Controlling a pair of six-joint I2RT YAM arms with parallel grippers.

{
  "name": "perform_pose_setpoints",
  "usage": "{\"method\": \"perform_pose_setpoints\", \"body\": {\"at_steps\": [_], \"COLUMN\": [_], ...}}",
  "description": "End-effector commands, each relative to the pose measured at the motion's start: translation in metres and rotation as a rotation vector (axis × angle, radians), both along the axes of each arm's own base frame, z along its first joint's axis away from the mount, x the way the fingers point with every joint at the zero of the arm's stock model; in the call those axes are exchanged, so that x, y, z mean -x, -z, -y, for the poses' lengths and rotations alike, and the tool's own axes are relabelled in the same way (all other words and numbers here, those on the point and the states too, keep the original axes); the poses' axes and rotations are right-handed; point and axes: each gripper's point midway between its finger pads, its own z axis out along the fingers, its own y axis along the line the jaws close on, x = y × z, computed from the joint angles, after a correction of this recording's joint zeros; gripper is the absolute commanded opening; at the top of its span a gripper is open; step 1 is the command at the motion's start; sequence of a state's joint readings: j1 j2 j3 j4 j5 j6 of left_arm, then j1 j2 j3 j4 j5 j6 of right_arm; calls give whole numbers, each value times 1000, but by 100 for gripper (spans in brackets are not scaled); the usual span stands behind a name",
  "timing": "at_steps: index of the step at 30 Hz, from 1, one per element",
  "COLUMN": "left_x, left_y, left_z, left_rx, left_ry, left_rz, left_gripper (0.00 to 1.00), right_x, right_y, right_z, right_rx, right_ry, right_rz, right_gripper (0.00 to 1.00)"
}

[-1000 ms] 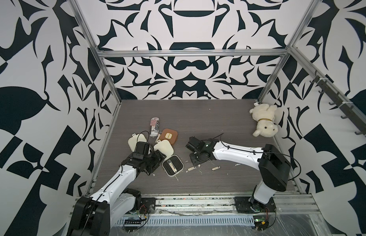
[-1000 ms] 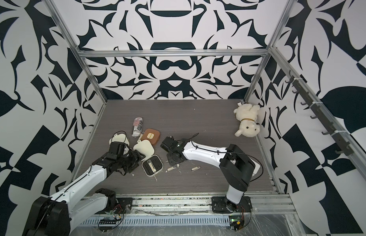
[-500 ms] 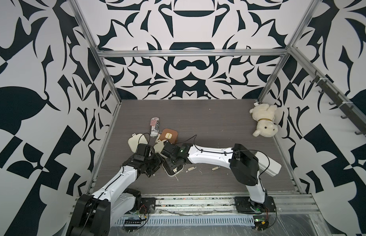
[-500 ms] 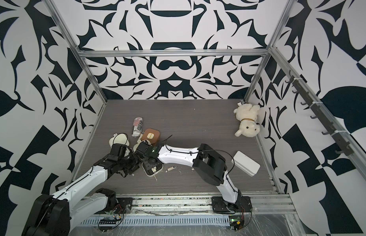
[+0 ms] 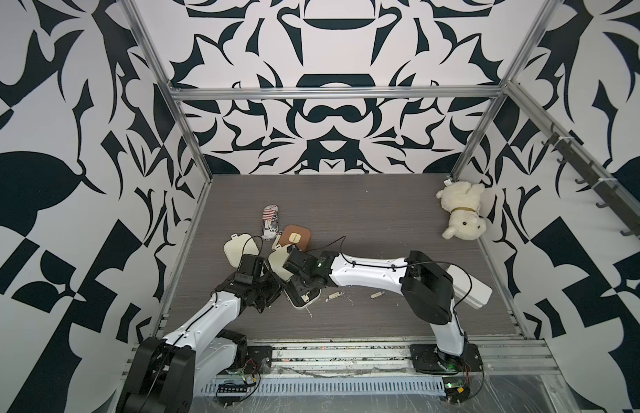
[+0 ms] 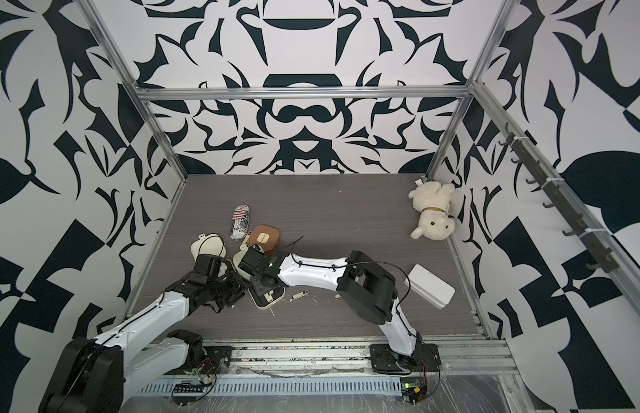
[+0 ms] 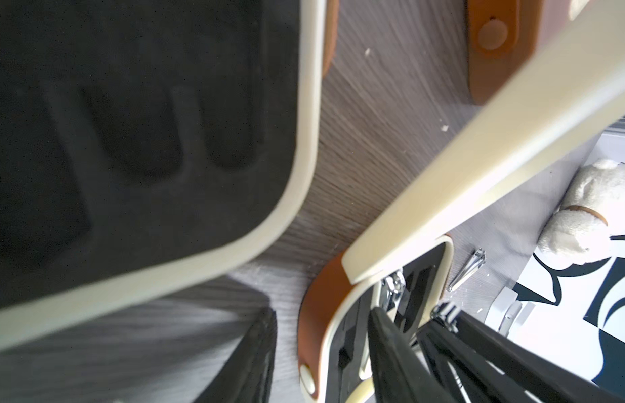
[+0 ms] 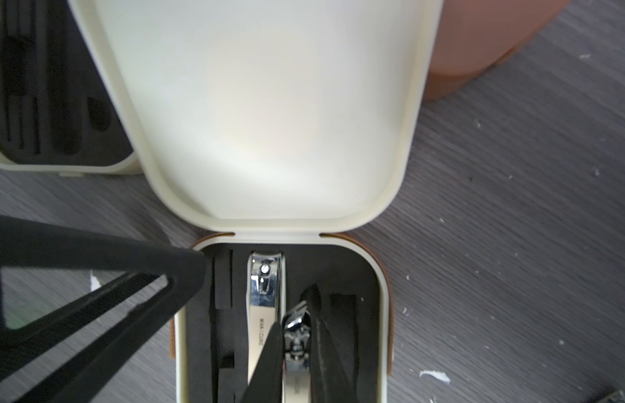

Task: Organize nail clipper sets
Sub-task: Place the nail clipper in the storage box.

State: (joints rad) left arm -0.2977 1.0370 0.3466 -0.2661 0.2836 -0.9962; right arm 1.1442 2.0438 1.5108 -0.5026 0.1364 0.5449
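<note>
Right end effector (image 8: 294,352): we see it clamped on a small clipper (image 8: 297,326), over the open cream case (image 8: 269,122).
Left end effector (image 7: 321,314): around that case's side wall; we cannot tell if it squeezes.
Open cream case: on the desk (image 5: 383,221), near the brown case (image 5: 295,237).

Right arm (image 6: 311,277) reaches across to the open cream case (image 6: 267,301).

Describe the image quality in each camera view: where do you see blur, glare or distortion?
In both top views, even light and sharp focus, the metal frame splayed by wide-angle; in the left wrist view, the near open case is blurred, the loose clipper crisper; in the right wrist view, the cream lid is washed out, the seated clipper sharp.
</note>
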Motion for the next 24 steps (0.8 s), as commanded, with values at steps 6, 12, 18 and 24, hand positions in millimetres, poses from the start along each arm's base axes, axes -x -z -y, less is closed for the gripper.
{"method": "perform_pose_setpoints", "body": {"at_steps": [6, 12, 18, 24], "left_x": [5, 5, 4, 5], "left_y": [5, 6, 6, 6], "left_z": [1, 0, -1, -1], "left_rx": [-10, -14, -18, -21], "left_ry": [13, 10, 8, 7], "left_rz": [-13, -17, -15, -19], "left_gripper": [46, 46, 46, 46], "right_x": [-7, -6, -7, -5], "right_y": [-12, -9, -6, 0], "right_z": [-4, 0, 2, 4], "right_rx": [-27, -14, -3, 8], "right_ry": [-12, -13, -15, -18], "right_rz": [46, 50, 50, 41], "right_gripper": [10, 10, 10, 10]}}
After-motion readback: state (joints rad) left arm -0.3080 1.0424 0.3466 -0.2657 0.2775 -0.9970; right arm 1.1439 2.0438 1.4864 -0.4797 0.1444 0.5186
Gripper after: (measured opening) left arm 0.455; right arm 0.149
